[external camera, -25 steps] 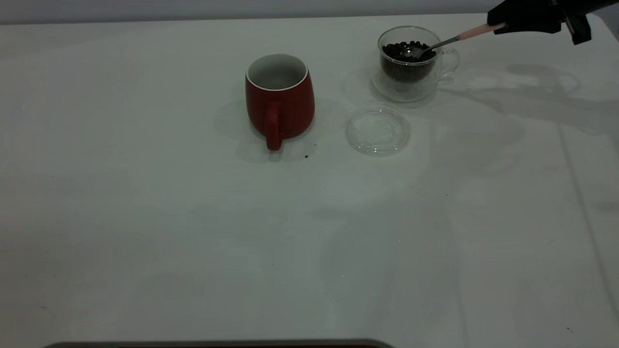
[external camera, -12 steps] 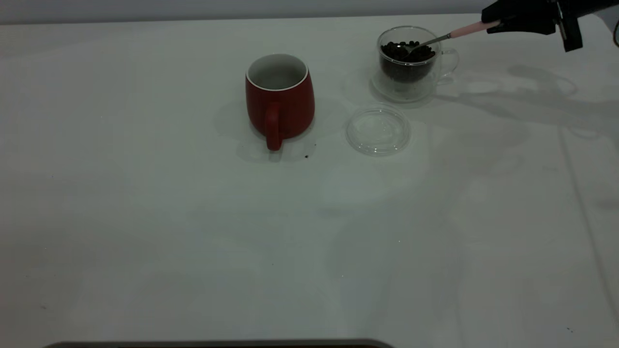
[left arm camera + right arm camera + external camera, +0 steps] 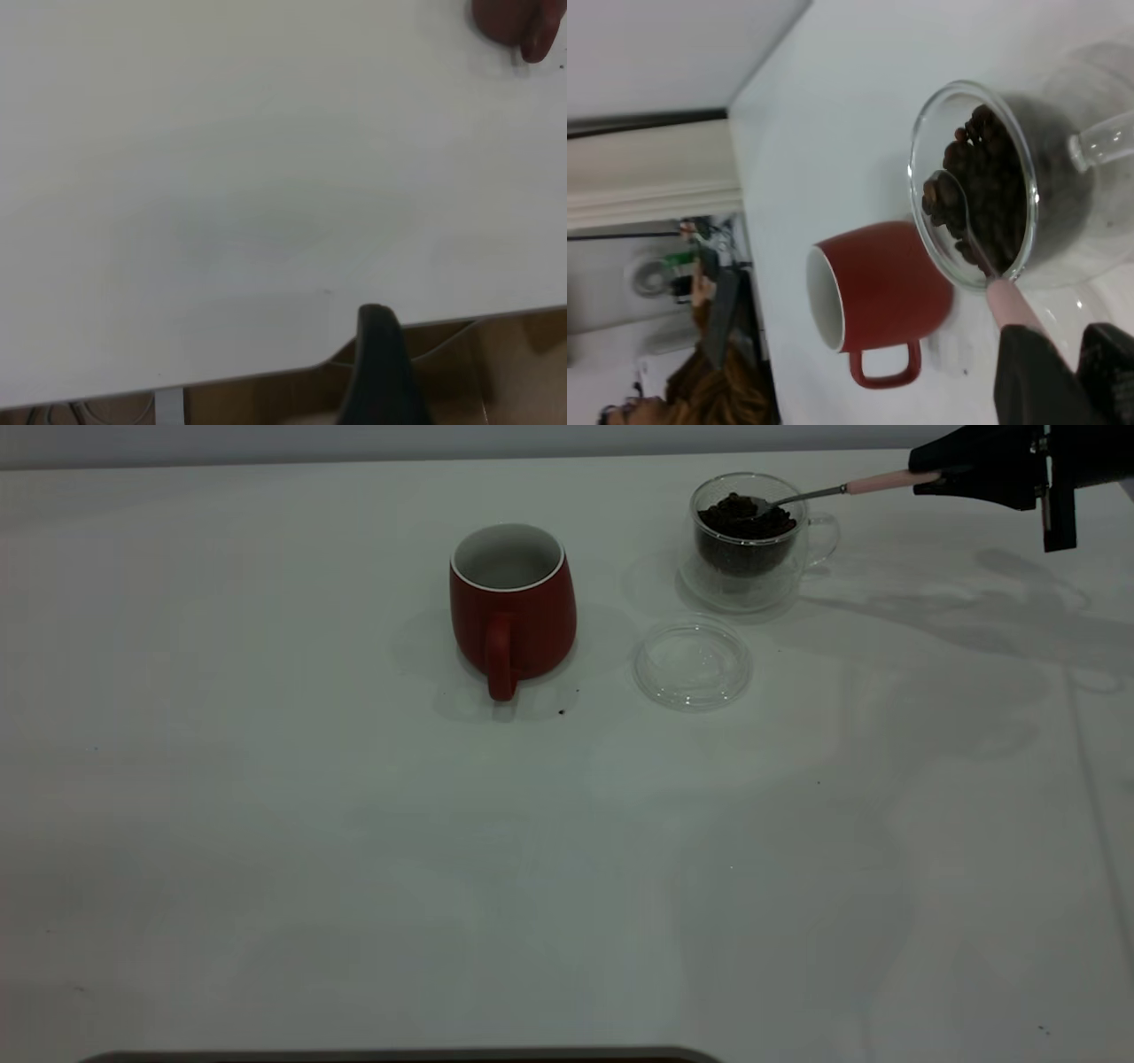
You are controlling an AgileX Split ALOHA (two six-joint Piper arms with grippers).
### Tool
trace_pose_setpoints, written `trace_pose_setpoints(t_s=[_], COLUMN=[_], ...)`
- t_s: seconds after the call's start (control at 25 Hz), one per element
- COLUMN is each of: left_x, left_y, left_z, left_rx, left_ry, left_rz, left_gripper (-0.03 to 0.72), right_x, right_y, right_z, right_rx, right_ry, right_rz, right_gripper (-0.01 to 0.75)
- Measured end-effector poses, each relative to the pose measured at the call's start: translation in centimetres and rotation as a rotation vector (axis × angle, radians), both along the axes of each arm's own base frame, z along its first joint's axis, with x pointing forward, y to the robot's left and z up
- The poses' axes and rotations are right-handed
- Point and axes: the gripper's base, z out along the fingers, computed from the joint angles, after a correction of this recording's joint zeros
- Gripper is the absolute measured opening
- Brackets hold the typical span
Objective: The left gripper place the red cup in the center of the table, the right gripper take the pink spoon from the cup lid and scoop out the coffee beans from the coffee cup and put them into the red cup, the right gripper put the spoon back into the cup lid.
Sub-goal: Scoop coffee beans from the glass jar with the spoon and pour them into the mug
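1. Your right gripper, the black claw on the black arm, is hanging past the handle side of the clear double-walled glass coffee cup, up near the far edge of the white table. It's clamping the pale pink handle of the small metal-bowled pink spoon between its fingers.
2. The spoon is reaching nearly level over the glass cup's rim, and its bowl is sitting in the heap of dark coffee beans with beans on it. The right wrist view is showing the same thing.
3. The dark red ceramic mug with the white inside, the red cup, is standing upright well to the left of the glass cup, handle pointing at the near edge, apart from everything else.
4. The round clear glass cup lid is lying flat just in front of the glass cup, between it and the red mug's side, touching neither.
5. Your left gripper is hanging back off the table edge, far from the red mug; its fingers are wide open.
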Motion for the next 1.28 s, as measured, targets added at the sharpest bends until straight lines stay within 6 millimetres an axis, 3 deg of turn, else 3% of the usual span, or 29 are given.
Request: trace_pose_setpoints(t_s=[0.68,1.28], left_x=[0.0,0.0], left_y=[0.0,0.0], left_z=[0.0,0.0], left_rx=[0.0,0.0], left_ry=[0.0,0.0], left_rz=[0.0,0.0], left_gripper=[0.588,0.588], right_x=[0.2,0.7], right_y=[-0.1,6.4], right_z=[-0.3,0.8], right_rx=[0.022,0.035], right_ry=[-0.023,-0.045], right_rz=[-0.026,0.097], right_gripper=[0.112,0.112])
